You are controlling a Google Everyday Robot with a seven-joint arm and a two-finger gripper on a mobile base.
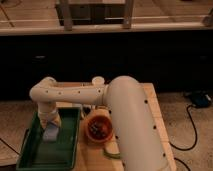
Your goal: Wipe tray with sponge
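The arm is holding still — the gripper [51, 123] hangs at the end of the white arm [75, 93] over the far part of the dark green tray [69, 150], directly above the pale blue-grey sponge [50, 134], which lies on the tray floor. Whether its jaws pinch the sponge I cannot tell. The near half of the tray probably remains to be covered. Just right of the tray sits an orange bowl [99, 129] on the wooden table [159, 127].

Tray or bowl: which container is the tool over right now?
The green tray. The tool is down over it at the sponge; the orange bowl sits apart, to the right.
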